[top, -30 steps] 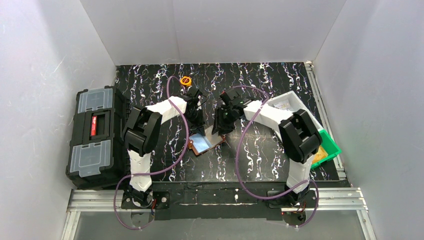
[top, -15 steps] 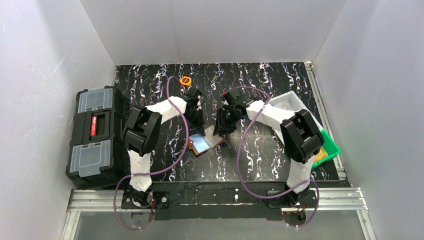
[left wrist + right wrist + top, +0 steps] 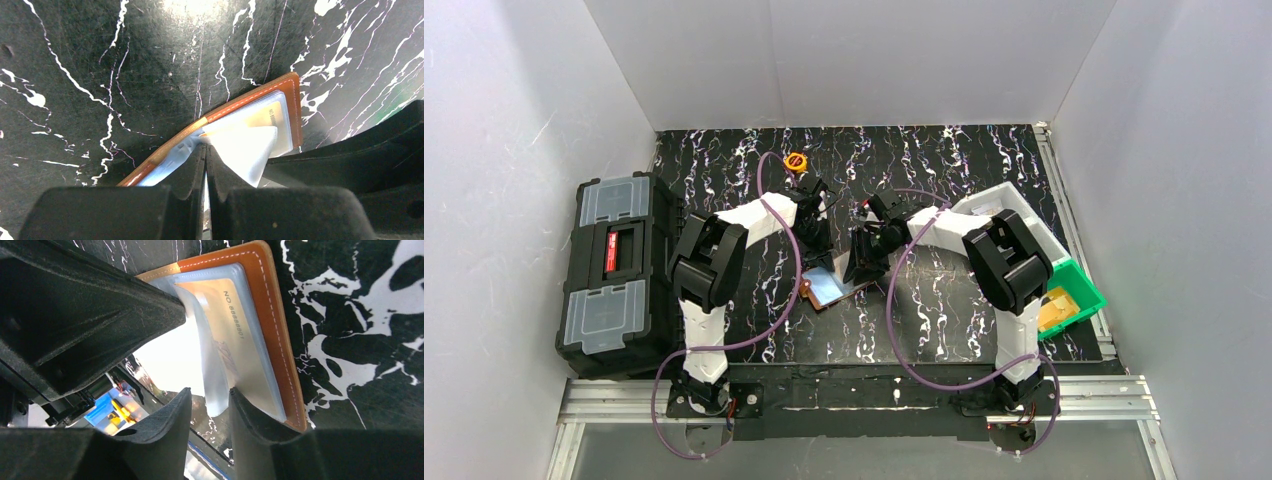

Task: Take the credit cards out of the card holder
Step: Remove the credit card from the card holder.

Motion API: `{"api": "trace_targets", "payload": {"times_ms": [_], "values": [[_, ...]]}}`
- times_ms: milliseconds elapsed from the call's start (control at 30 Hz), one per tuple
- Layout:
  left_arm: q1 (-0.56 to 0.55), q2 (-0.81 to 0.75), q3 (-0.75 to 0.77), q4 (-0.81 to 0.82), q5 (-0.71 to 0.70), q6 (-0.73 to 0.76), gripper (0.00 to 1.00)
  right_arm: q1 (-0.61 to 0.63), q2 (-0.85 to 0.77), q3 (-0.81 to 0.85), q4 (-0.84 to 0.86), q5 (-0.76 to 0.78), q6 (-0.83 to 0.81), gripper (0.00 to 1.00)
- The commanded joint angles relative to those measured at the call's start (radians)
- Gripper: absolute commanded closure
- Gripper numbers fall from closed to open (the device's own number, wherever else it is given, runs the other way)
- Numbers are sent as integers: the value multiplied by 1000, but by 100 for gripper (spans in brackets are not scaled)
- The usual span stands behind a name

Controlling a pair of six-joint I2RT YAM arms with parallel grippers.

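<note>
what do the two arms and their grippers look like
The left arm and right arm share one build: white tube links between chunky black joint housings. A purple cable loops along each. The left gripper and right gripper have matte black, wedge-shaped plastic fingers. No markings are visible.
</note>
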State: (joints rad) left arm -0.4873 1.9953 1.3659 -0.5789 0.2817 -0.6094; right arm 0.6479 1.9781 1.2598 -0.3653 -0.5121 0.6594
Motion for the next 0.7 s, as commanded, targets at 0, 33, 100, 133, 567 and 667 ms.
{"api": "trace_targets", "payload": {"times_ms": [0, 33, 100, 133, 567, 667], "values": [[1, 42, -44, -44, -86, 33, 100, 4, 29, -25, 30, -42, 23, 62], [1, 40, -44, -44, -84, 34, 100, 4, 27, -22, 29, -39, 27, 64], [1, 29, -39, -46, -81, 37, 100, 4, 28, -17, 26, -34, 33, 71], [1, 22, -36, -48, -81, 38, 100, 4, 27, -15, 24, -27, 34, 73], [3, -176, 28, -174, -156, 68, 83, 17, -55, -12, -31, 85, 20, 89], [4, -253, -46, -187, -202, 77, 89, 28, -66, 0, -46, 102, 12, 89]]}}
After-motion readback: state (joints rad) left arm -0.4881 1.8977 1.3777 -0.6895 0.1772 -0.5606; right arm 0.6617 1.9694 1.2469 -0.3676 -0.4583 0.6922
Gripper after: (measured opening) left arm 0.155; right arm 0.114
